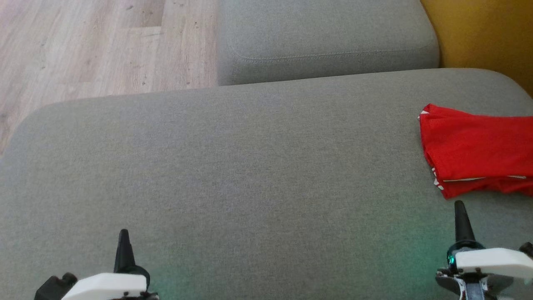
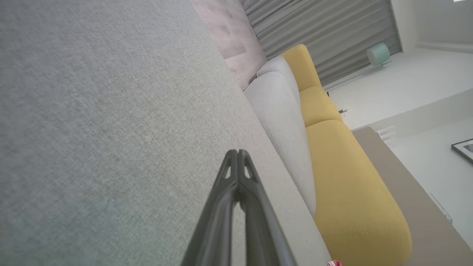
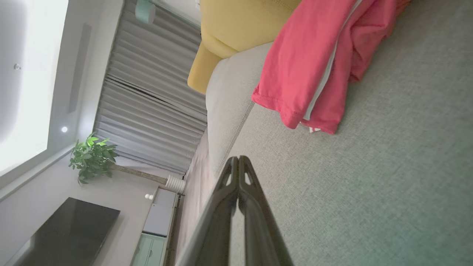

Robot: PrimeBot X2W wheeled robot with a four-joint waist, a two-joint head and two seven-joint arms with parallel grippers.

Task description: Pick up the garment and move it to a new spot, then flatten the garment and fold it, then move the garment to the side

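Note:
The garment [image 1: 474, 150] is red with thin white trim and lies folded at the right edge of the grey sofa seat [image 1: 250, 166]; the right wrist view shows it as a folded stack [image 3: 314, 62] near the top. My right gripper [image 1: 459, 204] is shut and empty, its tips just in front of the garment's near edge, apart from it; its tips [image 3: 238, 159] meet over bare cushion. My left gripper [image 1: 123, 232] is shut and empty at the lower left, far from the garment, tips [image 2: 236, 152] together above the grey fabric.
A second grey cushion [image 1: 325, 37] sits behind the seat, with a yellow cushion [image 1: 487, 33] at the back right. Wooden floor [image 1: 83, 46] lies beyond the seat's left far edge. The wrist views show curtains [image 3: 147, 111], a plant [image 3: 92, 159] and a dark screen [image 3: 63, 232].

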